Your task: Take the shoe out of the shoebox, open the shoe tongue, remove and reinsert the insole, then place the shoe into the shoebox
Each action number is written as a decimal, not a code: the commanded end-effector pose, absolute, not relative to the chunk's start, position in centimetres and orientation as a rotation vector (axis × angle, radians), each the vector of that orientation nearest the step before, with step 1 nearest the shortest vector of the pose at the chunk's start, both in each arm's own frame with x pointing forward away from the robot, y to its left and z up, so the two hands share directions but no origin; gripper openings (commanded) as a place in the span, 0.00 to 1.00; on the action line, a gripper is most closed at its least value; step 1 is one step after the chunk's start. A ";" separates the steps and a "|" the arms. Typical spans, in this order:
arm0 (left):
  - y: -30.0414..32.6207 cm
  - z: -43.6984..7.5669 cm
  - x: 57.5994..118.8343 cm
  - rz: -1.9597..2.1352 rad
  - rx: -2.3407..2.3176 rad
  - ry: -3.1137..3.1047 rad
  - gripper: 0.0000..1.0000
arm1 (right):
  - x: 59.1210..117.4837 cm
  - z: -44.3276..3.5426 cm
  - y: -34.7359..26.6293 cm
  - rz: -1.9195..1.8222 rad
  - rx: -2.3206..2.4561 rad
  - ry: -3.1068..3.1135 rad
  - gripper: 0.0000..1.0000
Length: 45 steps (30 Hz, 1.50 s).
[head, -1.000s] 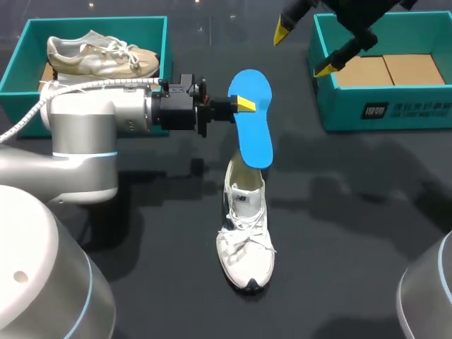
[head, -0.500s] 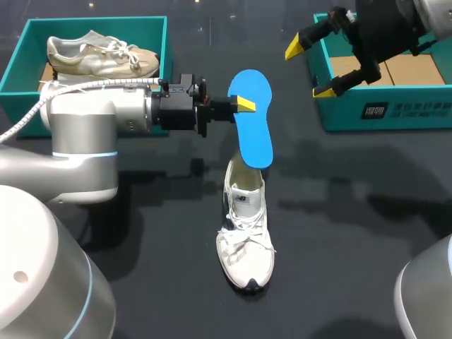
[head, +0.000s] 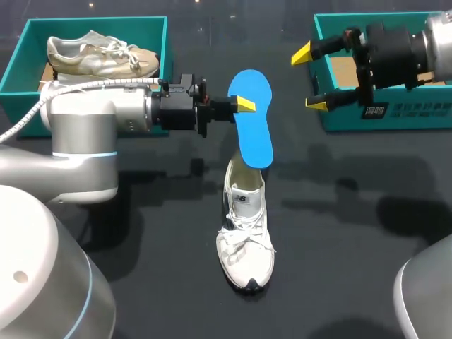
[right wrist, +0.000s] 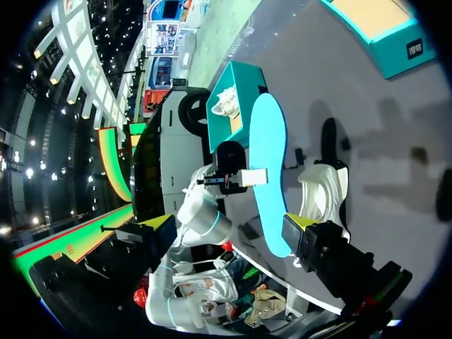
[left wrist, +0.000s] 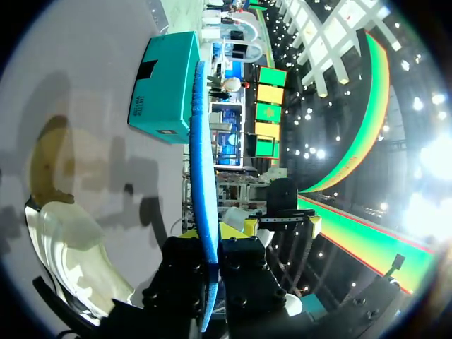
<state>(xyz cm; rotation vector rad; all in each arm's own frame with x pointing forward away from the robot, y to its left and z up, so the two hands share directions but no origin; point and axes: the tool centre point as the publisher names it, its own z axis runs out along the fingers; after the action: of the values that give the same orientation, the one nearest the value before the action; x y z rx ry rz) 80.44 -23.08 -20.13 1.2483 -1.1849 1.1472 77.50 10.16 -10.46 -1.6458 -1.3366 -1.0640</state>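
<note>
My left jaws are clamped on the blue insole (head: 254, 120), one yellow tip (head: 246, 104) pressed against its upper face. They hold it in the air above the middle of the desk (head: 339, 212). In the left wrist view the insole (left wrist: 203, 176) runs edge-on between both fingers and out ahead of them.

The insole's far end points toward the back of the desk. Its near end hangs over the heel opening of the white shoe (head: 244, 233); whether the two touch I cannot tell. The shoe stands upright on the desk, laces up, toe toward me, and shows beside and below my left jaws in the wrist view (left wrist: 78, 240).

My right jaws are apart, their yellow tips (head: 301, 53) level with the left wall of the right shoebox (head: 395, 113) and well clear of the insole. From the right wrist, the insole (right wrist: 272, 176) shows its broad face, with the shoe (right wrist: 321, 187) just beside it.

The left shoebox (head: 166, 42) sits at the far left corner of the desk, behind my left arm (head: 92, 120), with a beige shoe (head: 99, 55) lying inside.
</note>
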 end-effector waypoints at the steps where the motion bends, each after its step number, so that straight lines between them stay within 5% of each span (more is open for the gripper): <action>1: -23.0 -20.1 80.6 1.176 1.243 -1.182 0.00 | 77.4 -11.1 10.3 -1.136 -1.578 -1.269 1.00; 45: -19.7 -13.8 79.6 1.981 0.552 -2.003 0.00 | 77.4 -12.8 10.2 -1.271 -1.434 -1.160 1.00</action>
<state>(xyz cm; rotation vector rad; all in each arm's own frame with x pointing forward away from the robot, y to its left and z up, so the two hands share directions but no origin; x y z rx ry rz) 80.40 -19.91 -14.10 0.5693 -1.9727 1.9419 77.38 9.99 -12.75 -1.4308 -1.1597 -1.2726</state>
